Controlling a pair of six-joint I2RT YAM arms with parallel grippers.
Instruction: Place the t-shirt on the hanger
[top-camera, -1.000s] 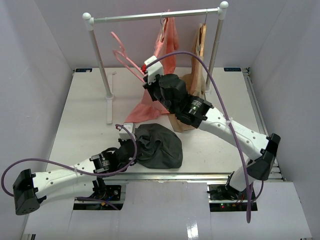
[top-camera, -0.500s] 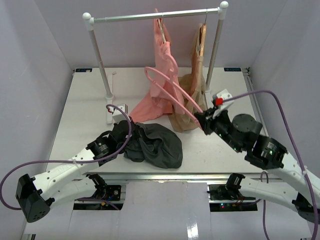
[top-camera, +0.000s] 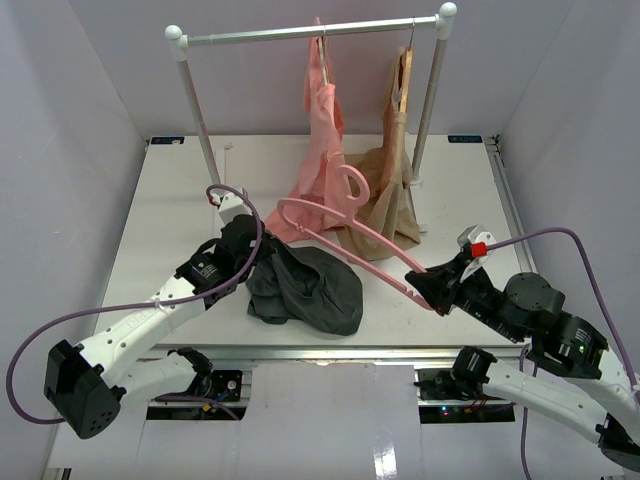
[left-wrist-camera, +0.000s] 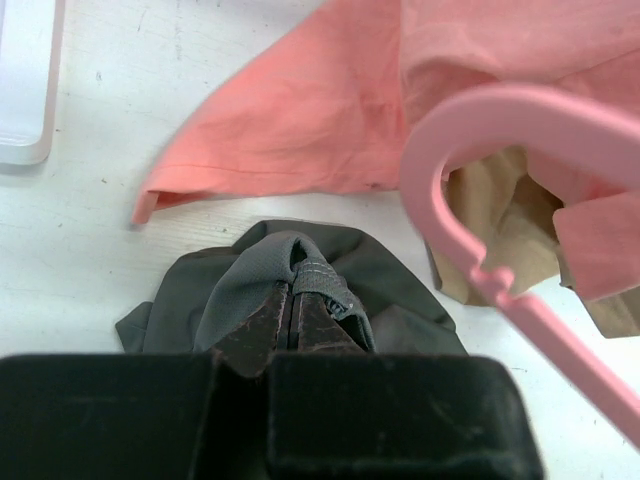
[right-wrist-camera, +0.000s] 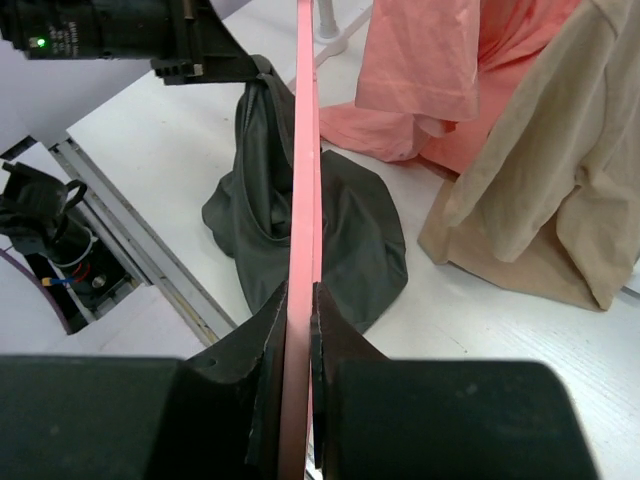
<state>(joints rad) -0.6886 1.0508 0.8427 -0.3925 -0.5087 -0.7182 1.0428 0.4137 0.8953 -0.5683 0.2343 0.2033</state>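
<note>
Charcoal t-shirt (top-camera: 318, 292), pinched in left claw (left-wrist-camera: 294, 300), near table (top-camera: 165, 225) front edge.

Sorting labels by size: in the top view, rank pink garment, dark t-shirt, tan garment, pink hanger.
1-2: the pink garment and the t-shirt, too alike to rank
3: the tan garment
4: the hanger, long but thin

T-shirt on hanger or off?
Off: t-shirt bunched on the table, pinched by the left tool; hanger in the right tool is bare.

Overhead, 2 wrist close-ups, common t-shirt (top-camera: 310, 290)
</note>
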